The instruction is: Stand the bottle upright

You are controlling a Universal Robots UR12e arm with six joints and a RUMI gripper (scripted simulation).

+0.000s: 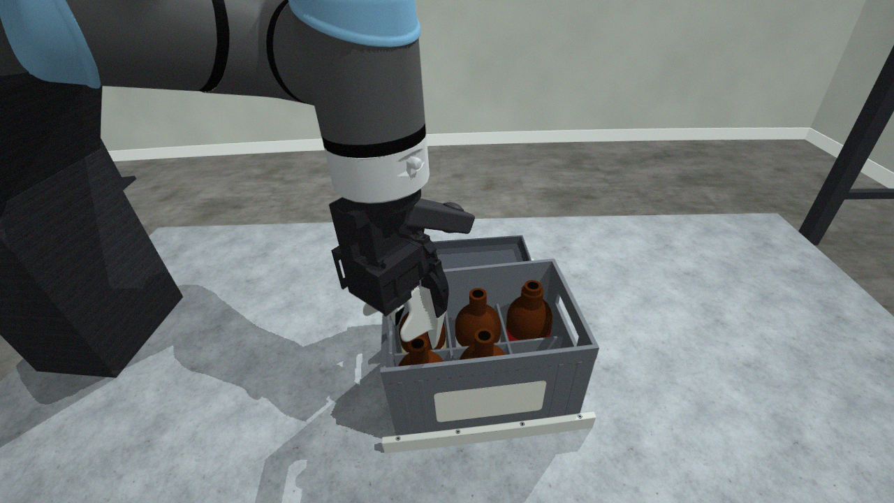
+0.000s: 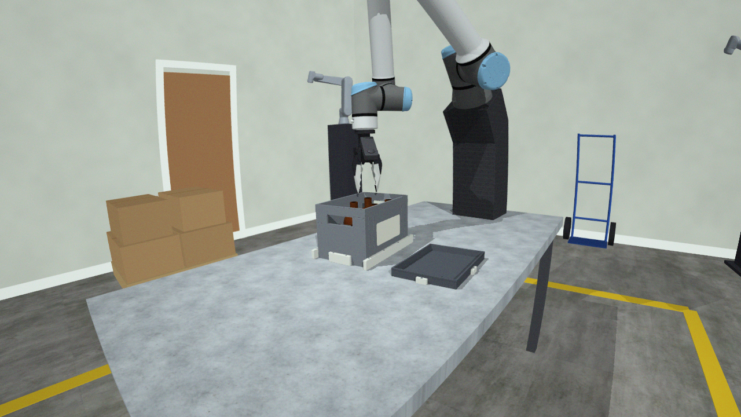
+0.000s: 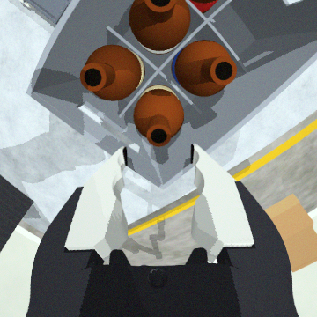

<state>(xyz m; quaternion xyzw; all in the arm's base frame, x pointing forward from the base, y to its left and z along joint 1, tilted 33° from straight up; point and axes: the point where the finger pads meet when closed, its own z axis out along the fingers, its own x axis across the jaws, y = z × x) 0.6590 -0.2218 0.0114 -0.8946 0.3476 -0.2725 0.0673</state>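
A grey crate [image 1: 406, 394] [image 2: 344, 233] [image 3: 62, 53] holds brown bottles upright in its compartments. In the top view I see the back middle bottle [image 1: 478, 312], the back right bottle [image 1: 530, 309], the front left bottle [image 1: 420, 355] and the front middle bottle [image 1: 482, 344]; the back left one is mostly hidden behind my fingers. The wrist view shows the nearest bottle [image 3: 158, 114], two beside it [image 3: 112, 72] [image 3: 204, 68] and one beyond [image 3: 160, 19]. My gripper [image 1: 424, 318] [image 2: 366, 183] [image 3: 158, 146] is open and empty, just above the back left bottle at the crate's rim. The dark tray [image 1: 478, 239] [image 2: 435, 282] lies empty beside the crate.
The robot's dark pedestal [image 1: 62, 250] [image 2: 476, 155] stands at the table's edge. Stacked cardboard boxes [image 2: 165, 228], a door and a blue hand truck [image 2: 593, 191] stand off the table. A dark post [image 1: 850, 149] rises at the right.
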